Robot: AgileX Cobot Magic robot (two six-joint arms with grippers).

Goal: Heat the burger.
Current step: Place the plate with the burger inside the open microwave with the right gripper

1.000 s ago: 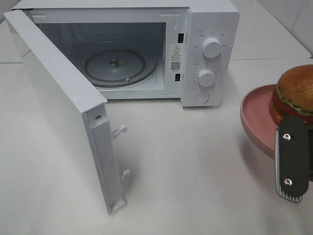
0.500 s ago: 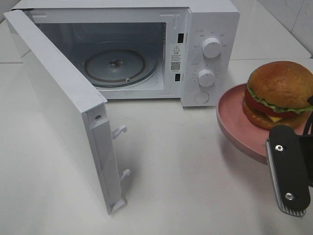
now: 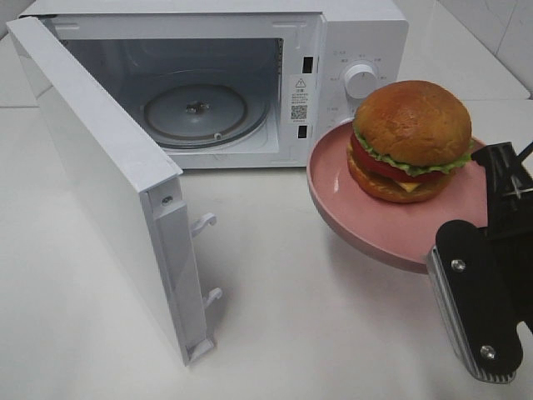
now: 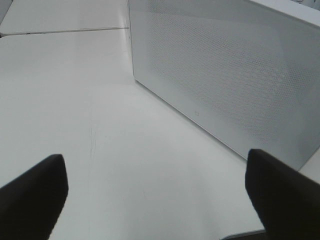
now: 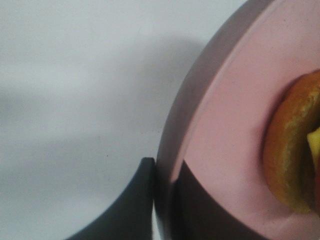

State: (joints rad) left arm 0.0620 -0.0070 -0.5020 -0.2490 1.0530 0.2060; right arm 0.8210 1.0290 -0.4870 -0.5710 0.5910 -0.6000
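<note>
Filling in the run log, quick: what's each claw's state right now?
The left claw is open, holding nothing.
The right claw is shut on the rim of the pink plate, which carries the burger.

Exterior high view: the pink plate [image 3: 391, 229] and burger [image 3: 410, 137] cover the lower controls of the microwave [image 3: 366, 33], and its printed labels are too small to read. Right wrist view: the burger is blurred and cut off at the frame edge. Left wrist view: both fingers of the left gripper [image 4: 155, 162] are cropped at the frame edge.
</note>
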